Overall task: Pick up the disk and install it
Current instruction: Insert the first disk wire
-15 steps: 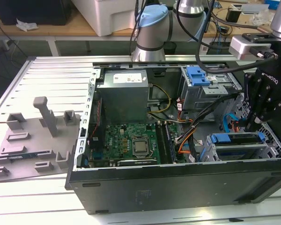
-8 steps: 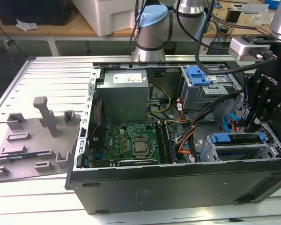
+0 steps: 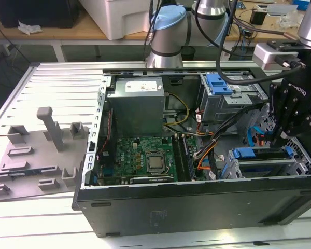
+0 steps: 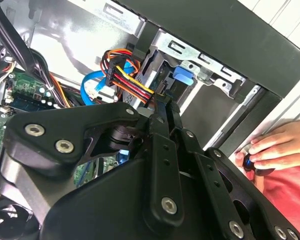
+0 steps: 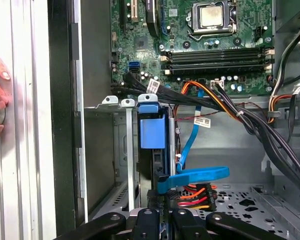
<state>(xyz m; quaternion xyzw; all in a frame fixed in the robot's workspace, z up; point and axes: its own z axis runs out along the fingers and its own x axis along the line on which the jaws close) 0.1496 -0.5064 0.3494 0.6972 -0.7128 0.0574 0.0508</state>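
Gripper [image 3: 277, 140] is hanging inside the open case [image 3: 197, 207], at the exterior view's right, tip pointing down at the lower cage [image 3: 259, 170]. It's nearly closed, but can't tell whether it's gripping anything, since its own linkage is blocking the tip in both wrist views [image 4: 162, 102] [image 5: 160, 200].

Disk [image 3: 247, 153] is sitting on edge in that cage, blue rails showing along the top, right under the gripper. In the first wrist view the disk [image 5: 152, 132] is standing in the cage slot [image 5: 125, 150], blue end piece facing the camera and dark body running down toward the gripper. Can't tell if the two are touching.

A blue SATA cable [image 5: 195, 175] is crossing just beside the disk, with a red-yellow-black power bundle [image 5: 195, 192] lying under it. The same bundle [image 4: 125, 75] is showing next to the gripper tip in the second wrist view.

Motherboard [image 3: 145, 155] is lying on the case floor, with the PSU [image 3: 137, 104] behind it. A second cage with a blue bracket [image 3: 217, 83] is sitting further back, well apart from the disk.

A person's hand [image 4: 275, 147] is resting on the table [image 3: 57, 72] outside the case wall, fingers on a small dark round thing [image 4: 250, 162]
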